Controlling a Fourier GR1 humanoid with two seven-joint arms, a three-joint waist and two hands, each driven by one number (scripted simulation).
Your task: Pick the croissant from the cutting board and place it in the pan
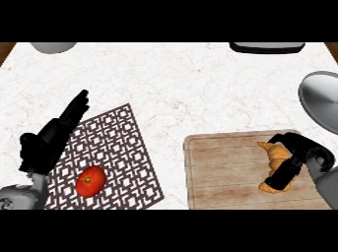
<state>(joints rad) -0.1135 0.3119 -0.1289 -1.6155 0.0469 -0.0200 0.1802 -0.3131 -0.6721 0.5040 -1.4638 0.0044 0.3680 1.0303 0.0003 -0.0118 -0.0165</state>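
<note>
Black right hand [296, 157] around croissant [278, 156]

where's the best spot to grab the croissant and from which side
Take the croissant across its thick middle, from above and its right side. It lies lengthwise on the cutting board, tips tapering, so the belly gives the widest hold. The right hand already curls round it there; the pan lies beyond.

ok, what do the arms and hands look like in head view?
Both forearms are grey with rounded casings. The left hand and right hand are black, with slim, segmented fingers and a thumb. No cables or sleeves are visible; the left forearm has dark markings.
</note>
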